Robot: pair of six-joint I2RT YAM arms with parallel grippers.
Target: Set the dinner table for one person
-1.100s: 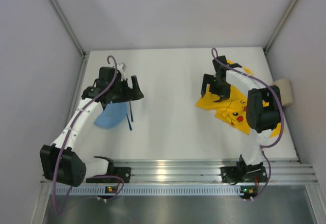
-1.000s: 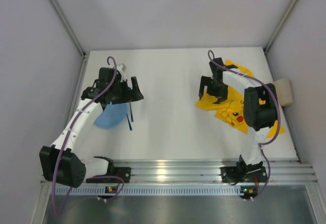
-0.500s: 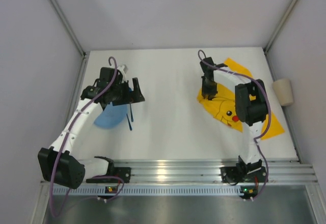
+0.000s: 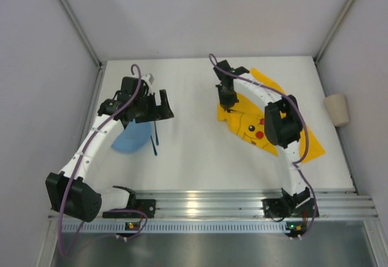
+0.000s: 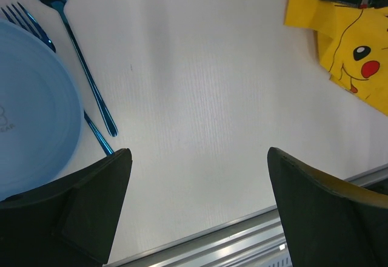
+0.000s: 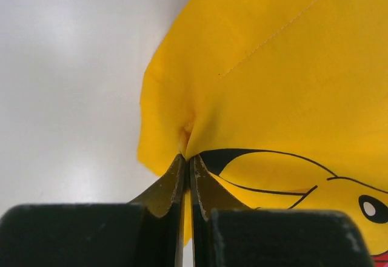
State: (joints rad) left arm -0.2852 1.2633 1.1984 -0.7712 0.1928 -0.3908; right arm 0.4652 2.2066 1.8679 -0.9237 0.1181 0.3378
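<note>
you're placing the mat (image 4: 245, 127): right gripper (image 4: 228, 102) pinches its upper-left corner, left gripper (image 4: 160, 108) open; next, probably drag it flat to mid table (image 4: 194, 152).

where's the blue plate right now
In the top view the blue plate lies on the left part of the dinner table, partly under the left arm, with the blue spoon and fork along its right edge.

Two slim white robot arms, left arm (image 4: 91, 145) and right arm (image 4: 257, 91), with bulky black joint housings, black wedge-shaped fingers (image 5: 79, 212) and black bases (image 4: 130, 206); a purple cable (image 4: 134, 70) loops along each.
</note>
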